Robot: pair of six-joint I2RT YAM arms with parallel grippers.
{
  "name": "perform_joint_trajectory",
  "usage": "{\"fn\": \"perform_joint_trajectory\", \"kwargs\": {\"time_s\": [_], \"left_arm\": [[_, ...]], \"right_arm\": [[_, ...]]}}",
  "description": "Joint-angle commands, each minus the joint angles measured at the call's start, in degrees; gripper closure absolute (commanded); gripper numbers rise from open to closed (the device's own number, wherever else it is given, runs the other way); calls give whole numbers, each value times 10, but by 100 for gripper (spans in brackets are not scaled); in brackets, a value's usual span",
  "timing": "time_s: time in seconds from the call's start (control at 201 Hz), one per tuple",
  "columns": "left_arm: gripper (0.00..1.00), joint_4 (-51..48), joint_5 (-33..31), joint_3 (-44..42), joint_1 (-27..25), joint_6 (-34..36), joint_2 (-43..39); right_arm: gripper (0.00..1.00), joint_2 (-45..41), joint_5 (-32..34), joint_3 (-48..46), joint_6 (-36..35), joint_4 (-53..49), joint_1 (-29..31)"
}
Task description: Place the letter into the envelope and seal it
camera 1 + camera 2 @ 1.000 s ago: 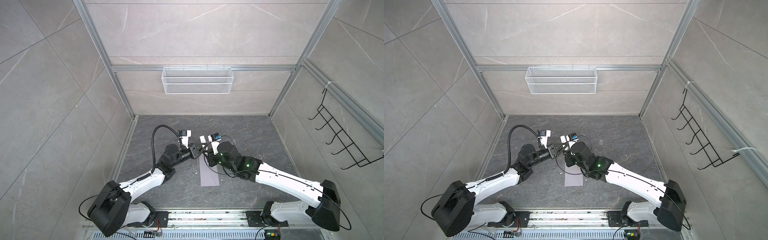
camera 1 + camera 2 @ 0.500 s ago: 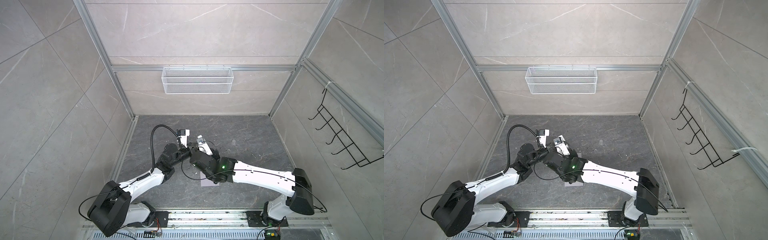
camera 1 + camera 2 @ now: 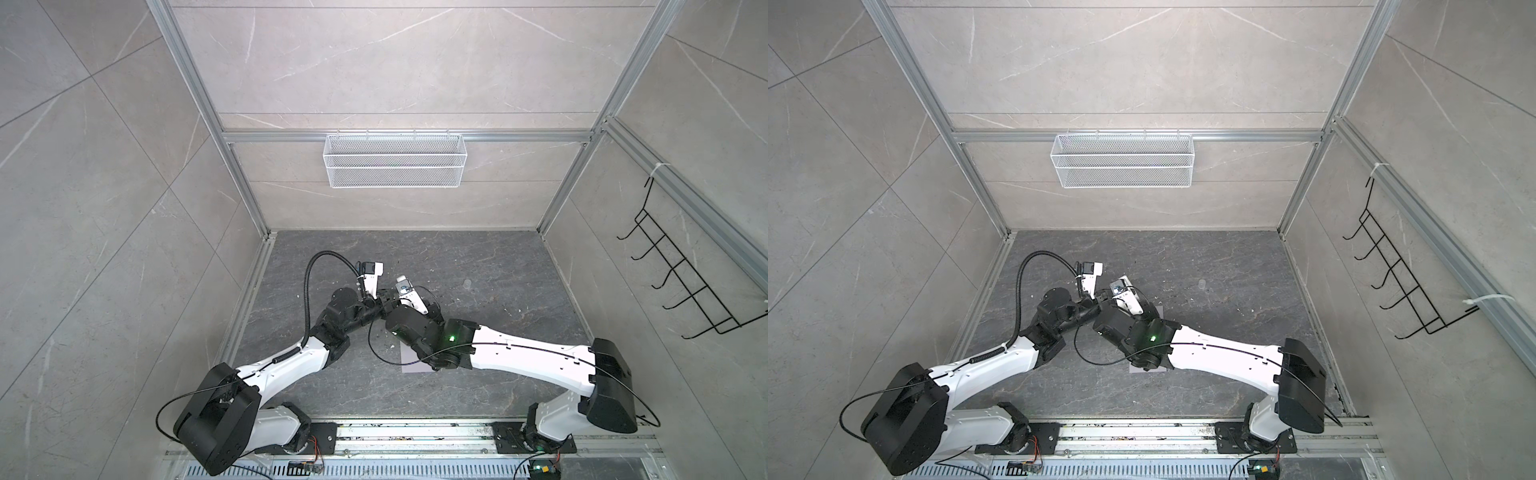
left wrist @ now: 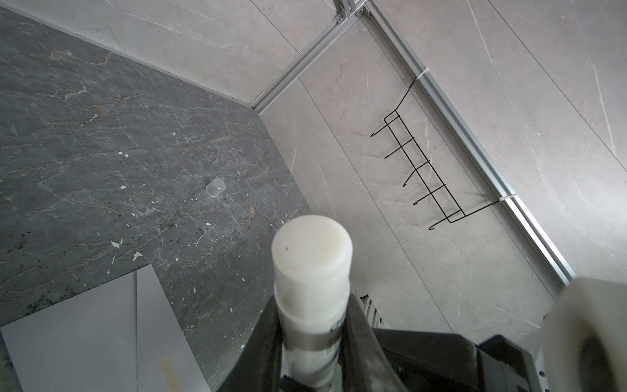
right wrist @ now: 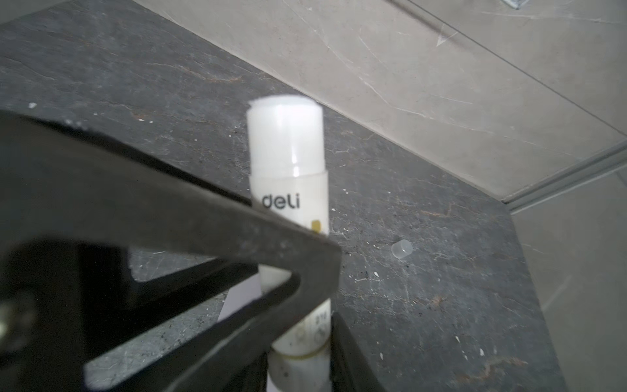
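Left gripper (image 4: 312, 305): clamped on glue stick (image 4: 311, 258).
Right gripper (image 5: 300, 370): flanks the stick's base; grip unclear.
Envelope (image 4: 84, 339): flat on table (image 4: 101, 135), near the grippers.
Cap (image 4: 215, 188): loose on table.

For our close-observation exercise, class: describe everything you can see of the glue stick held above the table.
The glue stick is a white plastic tube printed "deli" over a small yellow mark. Uncapped, it shows a pale, waxy glue column with a flat end. The left pincer clamps its barrel, glue end jutting beyond it. A clear cap, probably its own, lies apart on the dark table.
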Motion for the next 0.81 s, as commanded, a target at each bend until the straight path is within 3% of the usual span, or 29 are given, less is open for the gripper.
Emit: {"fn": "perform_joint_trajectory", "kwargs": {"time_s": [0.0, 0.189, 0.244, 0.573, 0.807], "left_arm": [[100, -16, 21, 26, -7, 49, -46], [100, -74, 21, 32, -6, 96, -75], [100, -90, 23, 35, -6, 110, -81], [100, -185, 19, 45, -6, 197, -110], [100, -206, 1, 47, -7, 211, -120]], "right_arm": [[57, -62, -79, -36, -8, 61, -24], [22, -152, -209, -97, -2, 109, -68], [16, -172, -230, -109, 4, 115, -84], [14, -259, -309, -179, 62, 135, -178], [14, -271, -384, -197, 61, 161, -194]]}}
